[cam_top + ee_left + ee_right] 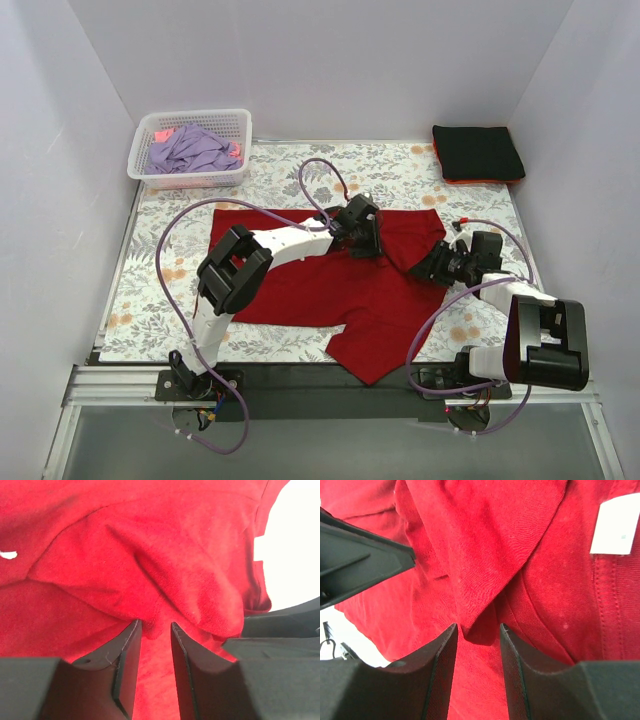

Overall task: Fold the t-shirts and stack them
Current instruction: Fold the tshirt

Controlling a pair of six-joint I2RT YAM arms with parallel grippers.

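A deep-red t-shirt (pixel 300 280) lies spread on the floral cloth, its right part bunched up between my two grippers. My left gripper (pixel 362 238) is at the shirt's upper middle. In the left wrist view its jaws (pixel 155 627) stand narrowly apart around a pucker of the red t-shirt (pixel 190 565), with creases running into the tips. My right gripper (pixel 437 266) is at the shirt's right edge. Its jaws (pixel 477 630) are part open around a folded corner of the red t-shirt (pixel 485 545). The white neck label (pixel 617 525) shows to the right of that fold.
A white lattice basket (pixel 150 176) at the back left holds lavender (pixel 190 150) and pink shirts. A folded black shirt (pixel 478 152) lies on an orange-red one at the back right. The floral table cloth (pixel 150 300) borders the red shirt. White walls enclose the table.
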